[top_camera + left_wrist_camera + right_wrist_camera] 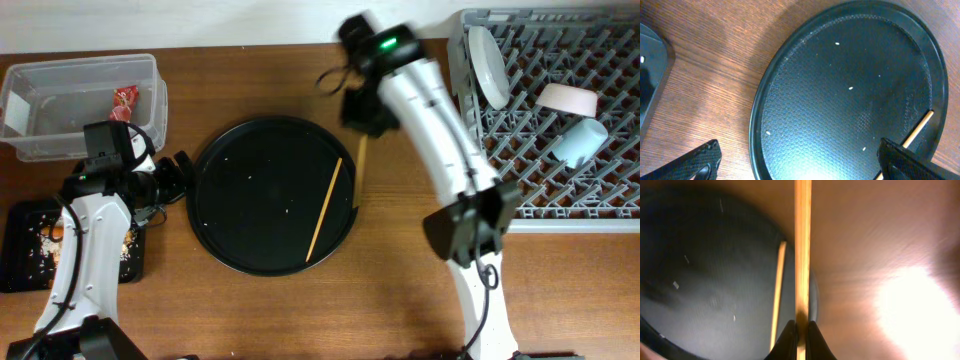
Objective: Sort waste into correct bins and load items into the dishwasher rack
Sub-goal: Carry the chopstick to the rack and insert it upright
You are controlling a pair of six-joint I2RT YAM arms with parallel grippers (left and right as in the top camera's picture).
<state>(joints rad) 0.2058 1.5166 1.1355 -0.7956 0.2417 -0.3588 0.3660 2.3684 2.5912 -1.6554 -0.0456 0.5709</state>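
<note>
Dishwasher rack (600, 190), upper right of the overhead view: plate (487, 65), bowl (568, 99) and cup (580, 142) sit in it.

Round black tray (250, 200), centre: loose chopstick (325, 210) lies across its right half.

Right gripper (801, 330): closed on the held chopstick (802, 255), pinched near one end, just off the tray's right rim.

Judgement: keep the pinch firm so the stick cannot swivel. Carry it to the rack and lay it between pegs, then come for the loose one.

Left gripper (800, 165): fingers spread wide, empty, at the tray's left edge.

The right wrist view shows the pinch itself, which the arm hides in the overhead view. Only the overhead view shows the rack.
</note>
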